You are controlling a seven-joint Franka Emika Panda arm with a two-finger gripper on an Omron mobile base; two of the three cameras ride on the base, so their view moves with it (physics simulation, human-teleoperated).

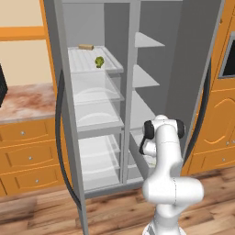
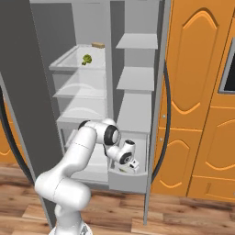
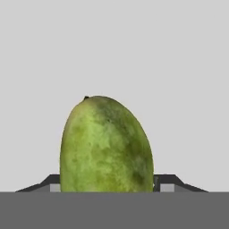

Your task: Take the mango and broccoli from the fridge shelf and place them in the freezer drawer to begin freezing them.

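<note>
Mango point(image 3: 106, 145) lies on its side between the two dark fingertips point(image 3: 166, 180) in the hand view, its stem end toward the top of the picture, its skin green with darker mottling, against the plain pale grey floor of the drawer. One finger shows on each side of the fruit at its lower part, both right at its skin, but whether the jaws are pressing on it or have let go cannot be told from the pictures. In the right base view the gripper point(image 2: 130, 166) is lowered into the freezer drawer point(image 2: 137, 181), a grey box pulled out at the foot of the right-hand column of the open cabinet, with the white arm bent down and forward over its front wall. In the left base view the arm's elbow and forearm cover most of that drawer, and the hand is hidden behind them. Broccoli point(image 1: 99, 61) sits on the fridge shelf point(image 1: 80, 64), the top translucent panel in the left column, near its right side, well apart from the drawer below. A tan block point(image 1: 86, 47) lies at the back of the same shelf, behind the broccoli and apart from it. Below that shelf hang clear bins point(image 1: 94, 94), and plain grey shelves point(image 1: 145, 41) fill the right column above the drawer.
</note>
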